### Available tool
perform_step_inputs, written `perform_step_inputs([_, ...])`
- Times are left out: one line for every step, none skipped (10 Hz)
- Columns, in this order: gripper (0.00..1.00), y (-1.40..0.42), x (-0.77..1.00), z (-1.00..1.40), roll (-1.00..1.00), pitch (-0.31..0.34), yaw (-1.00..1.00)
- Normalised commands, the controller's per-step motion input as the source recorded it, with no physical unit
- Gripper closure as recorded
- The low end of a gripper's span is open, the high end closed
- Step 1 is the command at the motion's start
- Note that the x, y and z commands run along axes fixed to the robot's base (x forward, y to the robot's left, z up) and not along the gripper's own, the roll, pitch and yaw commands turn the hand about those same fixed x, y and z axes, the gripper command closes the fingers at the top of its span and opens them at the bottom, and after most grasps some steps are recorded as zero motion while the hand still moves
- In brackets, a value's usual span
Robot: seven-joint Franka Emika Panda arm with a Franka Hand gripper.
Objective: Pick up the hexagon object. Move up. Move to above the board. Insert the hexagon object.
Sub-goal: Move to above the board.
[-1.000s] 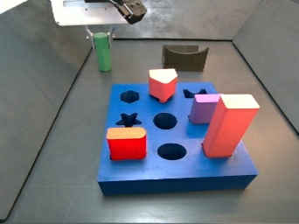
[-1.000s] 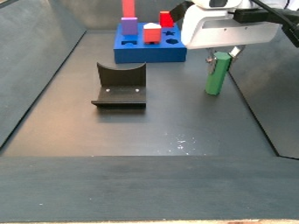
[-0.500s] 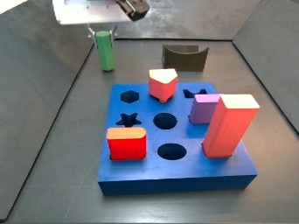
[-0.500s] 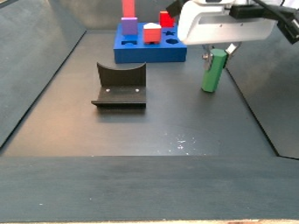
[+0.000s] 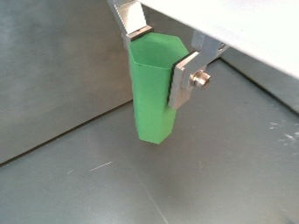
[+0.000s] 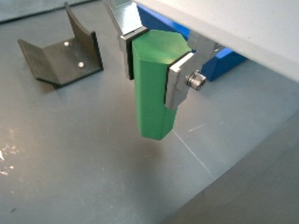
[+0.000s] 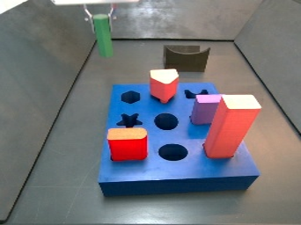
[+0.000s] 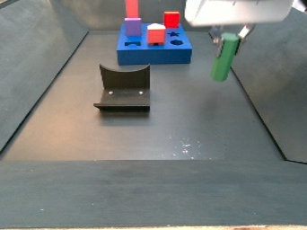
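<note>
The gripper [image 5: 159,57] pinches the hexagon object [image 5: 156,92] near its top — flat silver fingers [image 6: 180,75] pressed against opposite faces of the matte green prism. In both side views the rod hangs upright, clear of the dark floor, at the frame's upper left [image 7: 105,37] and upper right [image 8: 223,57]. The board [image 7: 177,171] — thick, blue, with shaped holes — sits well apart.

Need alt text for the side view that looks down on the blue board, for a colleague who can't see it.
The gripper holds the green hexagon rod upright, clear of the floor, at the far left, not yet over the blue board. The board's hexagon hole is empty; a dark fixture stands behind.
</note>
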Motion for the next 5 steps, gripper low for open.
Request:
perform_step_inputs([1.0, -0.2, 0.18, 1.0, -0.18, 0.04, -0.05])
perform_step_inputs([1.0, -0.19, 0.17, 1.0, -0.18, 0.063, -0.03])
perform_step_inputs([1.0, -0.17, 0.16, 1.0, -0.17, 0.079, -0.01])
perform_step_inputs([1.0, -0.16, 0.15, 1.0, -0.15, 0.08, -0.01])
perform_step_inputs([1.0, -0.15, 0.14, 1.0, -0.14, 0.081, 0.0])
